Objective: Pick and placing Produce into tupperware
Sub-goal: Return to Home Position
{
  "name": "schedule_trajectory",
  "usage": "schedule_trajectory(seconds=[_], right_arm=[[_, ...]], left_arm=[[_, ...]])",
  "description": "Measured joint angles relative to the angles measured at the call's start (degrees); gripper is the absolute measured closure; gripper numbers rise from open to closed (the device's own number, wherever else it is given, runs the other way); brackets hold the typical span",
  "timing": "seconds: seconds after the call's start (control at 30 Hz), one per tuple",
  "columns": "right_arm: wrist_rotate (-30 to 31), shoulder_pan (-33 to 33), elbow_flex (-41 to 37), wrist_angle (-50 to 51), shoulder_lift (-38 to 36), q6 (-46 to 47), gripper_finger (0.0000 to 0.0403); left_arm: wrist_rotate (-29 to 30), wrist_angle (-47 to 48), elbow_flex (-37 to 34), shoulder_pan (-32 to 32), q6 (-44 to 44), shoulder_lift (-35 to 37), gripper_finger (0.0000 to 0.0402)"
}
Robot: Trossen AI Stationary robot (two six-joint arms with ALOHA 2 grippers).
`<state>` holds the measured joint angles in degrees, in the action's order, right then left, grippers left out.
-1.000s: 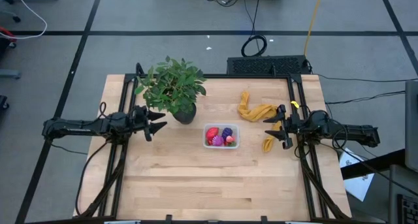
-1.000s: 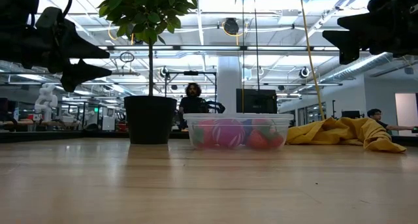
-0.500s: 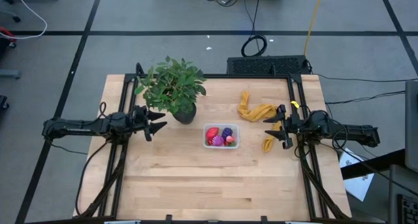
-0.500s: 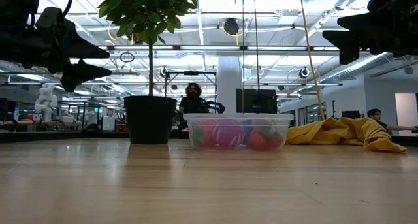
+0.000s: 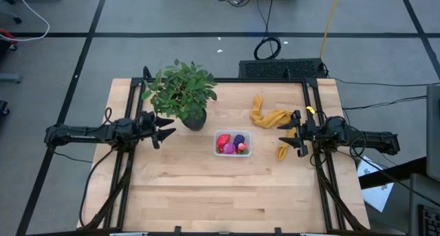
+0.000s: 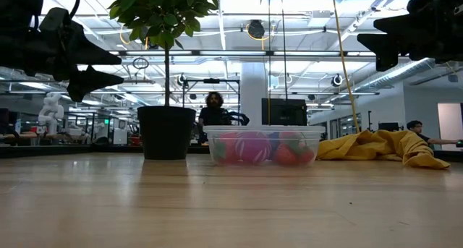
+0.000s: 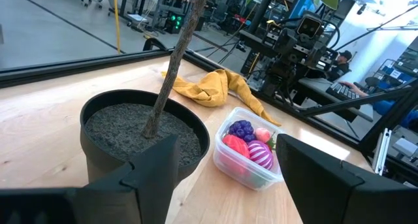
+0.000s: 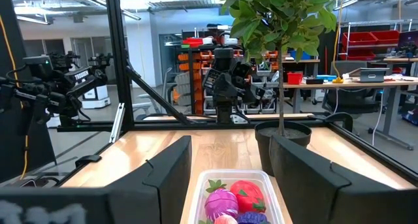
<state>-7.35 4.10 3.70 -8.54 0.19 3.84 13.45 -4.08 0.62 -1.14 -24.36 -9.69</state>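
Seemingly finished: produce (image 5: 237,140) sat inside the tupperware (image 5: 234,154). My left end effector (image 5: 168,126) at nine o'clock and right end effector (image 5: 282,134) at three hung released, empty; I judged only homing remained.

Red, purple, pink and magenta-striped toy fruits (image 5: 232,143) in clear tupperware (image 5: 249,143); mustard-yellow cloth (image 5: 268,115); green plant (image 5: 180,90), black pot (image 6: 166,132).

We see a wooden table (image 5: 206,195) bearing three things: the clear tupperware (image 5: 249,148) near its middle, a potted plant (image 5: 182,91) just left of it, and a yellow cloth (image 5: 268,115) crumpled to the right.
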Motion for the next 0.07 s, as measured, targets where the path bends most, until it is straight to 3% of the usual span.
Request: schedule_trajectory(seconds=[0.07], right_arm=[[0.0, 0.0, 0.0, 0.0, 0.0, 0.0, 0.0206]], left_arm=[[0.0, 0.0, 0.0, 0.0, -0.03, 0.0, 0.0144]])
